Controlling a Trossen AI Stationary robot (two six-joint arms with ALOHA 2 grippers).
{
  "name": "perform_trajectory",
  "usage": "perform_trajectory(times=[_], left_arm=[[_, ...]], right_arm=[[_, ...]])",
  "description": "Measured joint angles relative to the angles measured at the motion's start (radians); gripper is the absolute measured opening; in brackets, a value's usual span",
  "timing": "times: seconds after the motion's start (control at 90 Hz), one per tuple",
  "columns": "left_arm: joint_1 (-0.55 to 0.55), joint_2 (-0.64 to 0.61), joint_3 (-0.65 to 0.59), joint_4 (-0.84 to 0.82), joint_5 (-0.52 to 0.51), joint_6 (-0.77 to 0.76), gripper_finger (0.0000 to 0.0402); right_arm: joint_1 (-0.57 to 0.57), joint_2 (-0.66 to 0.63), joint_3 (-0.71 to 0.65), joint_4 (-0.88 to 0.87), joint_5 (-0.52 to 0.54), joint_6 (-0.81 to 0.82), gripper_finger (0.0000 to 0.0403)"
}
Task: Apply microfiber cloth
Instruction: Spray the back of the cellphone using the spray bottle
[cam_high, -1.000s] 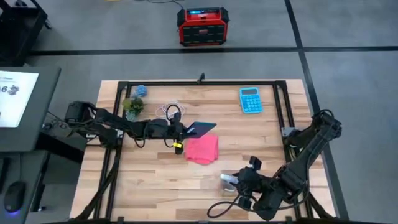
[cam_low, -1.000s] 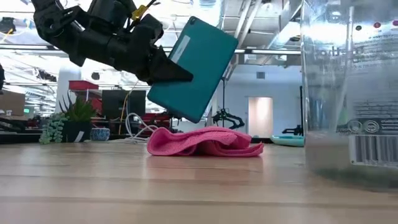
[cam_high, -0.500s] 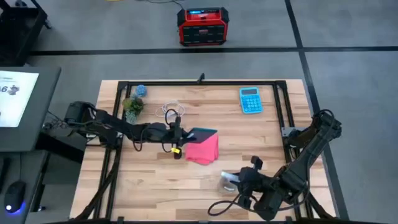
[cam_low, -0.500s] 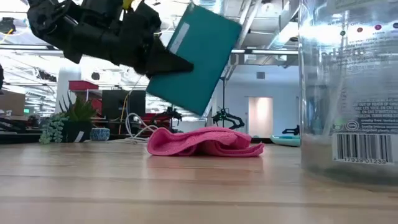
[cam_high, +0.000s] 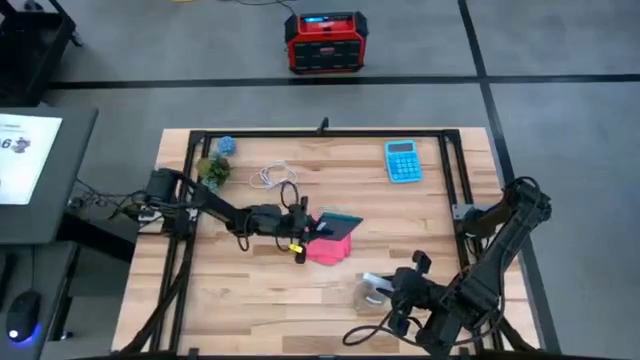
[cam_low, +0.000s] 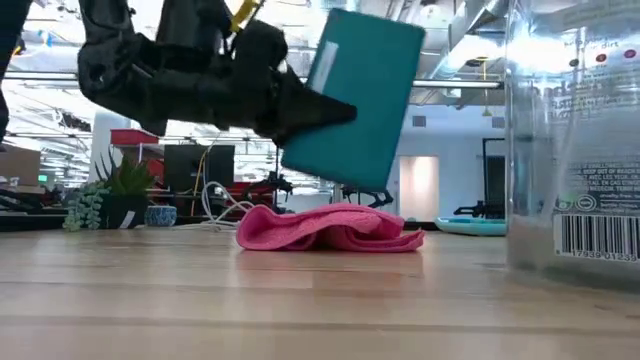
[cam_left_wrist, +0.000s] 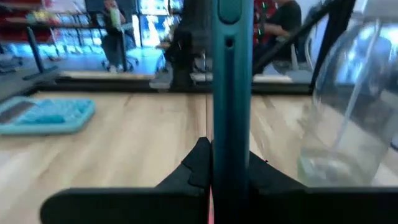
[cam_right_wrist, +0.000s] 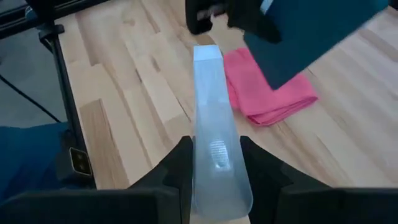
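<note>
One microfiber cloth (cam_high: 328, 250) lies crumpled on the desk (cam_high: 250, 290) near its middle, bright pink, folded over on itself; I see it flat on the wood in the low view (cam_low: 330, 228).

Directly above it, not touching as far as I can read from the low view, hangs a teal tablet (cam_low: 362, 98), tilted on edge. From above the tablet (cam_high: 338, 224) overlaps the far part of the cloth.

The left hand (cam_high: 305, 229) pinches that tablet, fingers pressed against its two faces; my left wrist view shows the teal edge (cam_left_wrist: 231, 93) standing upright between the dark fingers (cam_left_wrist: 198, 165). The left arm reaches in from the desk's left side.

The right hand (cam_high: 385, 292) sits near the desk's near-right edge, clamped on a clear plastic bottle (cam_high: 372, 289). In the right wrist view the bottle (cam_right_wrist: 214, 149) runs out between the fingers (cam_right_wrist: 177, 168) toward the cloth (cam_right_wrist: 267, 93). The same bottle (cam_low: 575, 150) fills the right of the low view, barcode label showing.

Farther out: a blue calculator (cam_high: 402, 160) at the far right of the desk, a white cable (cam_high: 268, 178) coiled far left of centre, a small green plant (cam_high: 212, 170) and a blue object (cam_high: 226, 145) at the far-left corner. Beyond the desk, a red and black box (cam_high: 324, 42) stands on the floor.
</note>
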Motion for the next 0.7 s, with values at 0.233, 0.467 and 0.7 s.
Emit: perform_trajectory(times=[0.233, 0.467, 0.7], left_arm=[[0.002, 0.007, 0.005, 0.005, -0.003, -0.001, 0.0009], [0.005, 0.002, 0.005, 0.003, -0.004, 0.003, 0.0009], [0.006, 0.002, 0.005, 0.011, -0.005, -0.008, 0.0009]], right_arm=[[-0.01, 0.001, -0.002, 0.018, -0.01, -0.06, 0.0133], [-0.033, -0.023, 0.013, 0.019, -0.023, -0.107, 0.0235], [-0.061, -0.06, 0.087, 0.017, -0.064, -0.232, 0.0258]])
